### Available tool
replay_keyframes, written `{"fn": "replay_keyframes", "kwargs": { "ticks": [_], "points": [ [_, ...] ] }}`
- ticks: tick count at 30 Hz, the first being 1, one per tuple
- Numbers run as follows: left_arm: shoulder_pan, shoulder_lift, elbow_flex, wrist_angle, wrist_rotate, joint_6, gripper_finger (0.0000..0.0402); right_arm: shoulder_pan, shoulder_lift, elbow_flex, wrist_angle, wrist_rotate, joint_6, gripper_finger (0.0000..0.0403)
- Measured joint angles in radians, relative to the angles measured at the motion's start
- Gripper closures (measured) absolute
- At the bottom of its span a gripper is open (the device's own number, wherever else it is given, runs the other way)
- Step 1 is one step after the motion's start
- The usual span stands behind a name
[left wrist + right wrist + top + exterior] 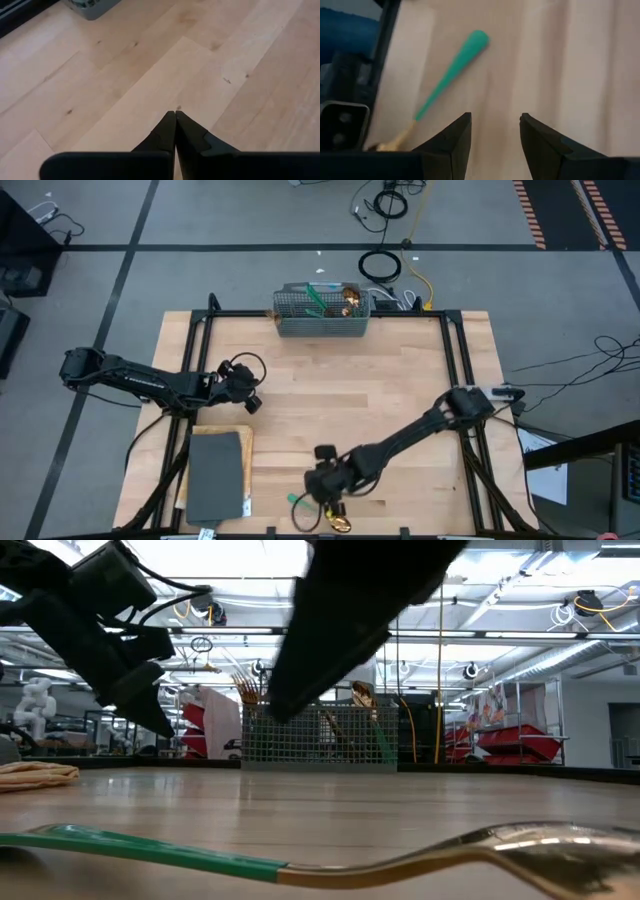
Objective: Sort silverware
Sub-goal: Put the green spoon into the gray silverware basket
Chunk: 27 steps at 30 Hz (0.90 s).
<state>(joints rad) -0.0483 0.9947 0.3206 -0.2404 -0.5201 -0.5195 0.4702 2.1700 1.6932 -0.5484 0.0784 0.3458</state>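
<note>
One piece of silverware lies flat on the table near its near edge, its teal handle toward the left and its gold head toward the right. My right gripper hovers open just beside this piece, on its far side, touching nothing. More silverware stands in the grey wire-mesh basket at the far edge, handles and gold heads sticking up. My left gripper is shut and empty over bare wood at the table's left.
A dark grey flat tray rests on a tan cloth at the near left. Black frame rails run along the table's sides. Bare wood lies between the basket and the arms. Cables trail on the floor beyond the far edge.
</note>
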Motion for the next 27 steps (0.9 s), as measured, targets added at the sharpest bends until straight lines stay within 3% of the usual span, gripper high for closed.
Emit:
{"fn": "replay_keyframes", "kwargs": {
  "ticks": [7, 12, 24, 27],
  "points": [
    [0.0, 0.0, 0.0, -0.001, 0.01, -0.025, 0.0391, 0.046, 0.167, 0.294, -0.152, 0.002, 0.04, 0.0248],
    [0.0, 0.0, 0.0, -0.004, 0.032, -0.025, 0.0391, 0.07, 0.266, 0.432, -0.189, 0.006, 0.119, 0.0248],
    [0.0, 0.0, 0.0, -0.005, 0.136, -0.028, 0.0391, 0.077, 0.344, 0.464, -0.334, 0.039, 0.274, 0.0248],
    [0.0, 0.0, 0.0, -0.008, 0.138, -0.025, 0.0391, 0.075, 0.343, 0.466, -0.397, 0.039, 0.263, 0.027]
  ]
}}
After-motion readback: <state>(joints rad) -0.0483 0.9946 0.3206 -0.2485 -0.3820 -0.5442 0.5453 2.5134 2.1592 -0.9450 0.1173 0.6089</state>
